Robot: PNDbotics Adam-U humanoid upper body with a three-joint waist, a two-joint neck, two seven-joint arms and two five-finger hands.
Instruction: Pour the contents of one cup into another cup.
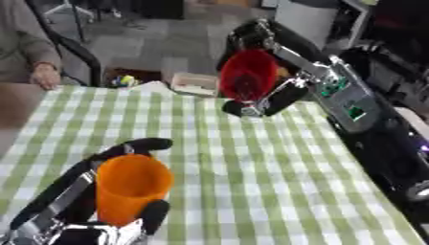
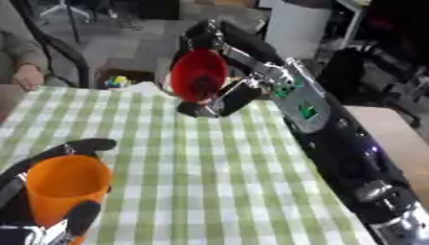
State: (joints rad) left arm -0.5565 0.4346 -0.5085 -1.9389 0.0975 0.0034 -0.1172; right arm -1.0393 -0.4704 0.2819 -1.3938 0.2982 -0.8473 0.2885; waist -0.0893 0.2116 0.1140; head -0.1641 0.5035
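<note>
Left eye view: green-and-white checked tablecloth (image 1: 251,172) across most of the table, lying a little askew. Near the lower left, left hand (image 1: 126,153) curled round an orange cup (image 1: 130,186), upright, mouth open toward the camera, a dark finger arched over the far rim and another dark finger pressed against the near wall low down; black and silver forearm running off the bottom left corner. At the far side of the table, right hand (image 1: 272,98) wrapped about a red cup (image 1: 248,75), held above the cloth and tipped so that the open mouth faces the camera, dark specks inside, possibly contents, though too blurred to tell. Fingers closed on the red cup's outer wall. The 2 cups well apart, red one far and right of centre, orange one near and left. Beyond the table edge, a pale box (image 1: 194,83) on the floor area and a small yellow and green thing (image 1: 126,80), not made out. Right eye view: same layout shifted left; orange cup cut close to the lower left corner, still clasped from rim and front; red cup high and left of centre, tilted, clear of the cloth, with the right arm's silver and black casing sloping down toward the lower right corner.
</note>
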